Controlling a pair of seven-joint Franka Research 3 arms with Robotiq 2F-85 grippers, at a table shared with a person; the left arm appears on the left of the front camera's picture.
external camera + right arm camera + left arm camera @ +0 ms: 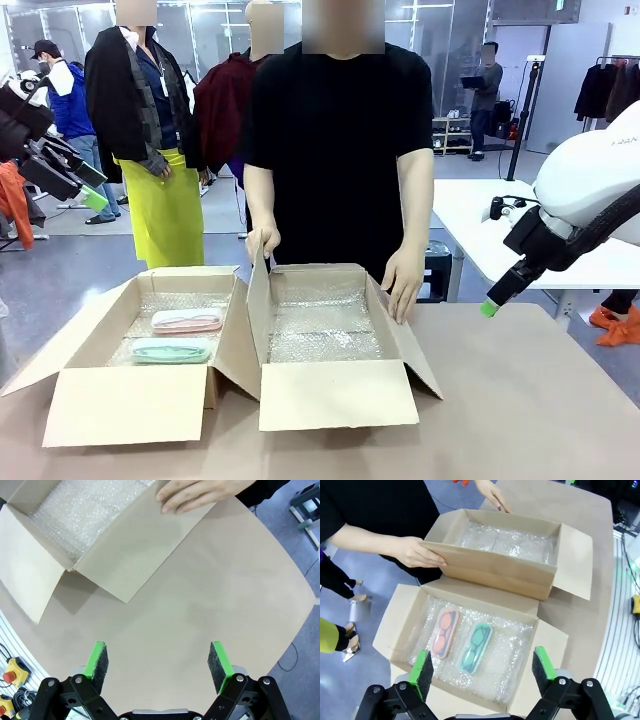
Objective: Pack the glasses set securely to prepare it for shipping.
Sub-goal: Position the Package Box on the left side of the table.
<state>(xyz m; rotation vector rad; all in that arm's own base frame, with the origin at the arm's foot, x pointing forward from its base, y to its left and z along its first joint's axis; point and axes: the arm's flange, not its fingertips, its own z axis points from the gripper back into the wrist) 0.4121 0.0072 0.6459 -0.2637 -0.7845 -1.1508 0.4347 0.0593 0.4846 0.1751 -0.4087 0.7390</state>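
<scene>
Cases (462, 640) (bubble-wrapped box (400, 625)) unobstructed

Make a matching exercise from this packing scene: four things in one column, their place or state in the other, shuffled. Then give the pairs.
Things
1. pink case
2. green case
3. right box
4. left gripper

Place or state
A. open, above the left box
B. lined with bubble wrap, no case inside, held by the person's hands
C. in the left box, on the person's side
D. in the left box, on the robot's side

Pairs: 1-C, 2-D, 3-B, 4-A
</scene>
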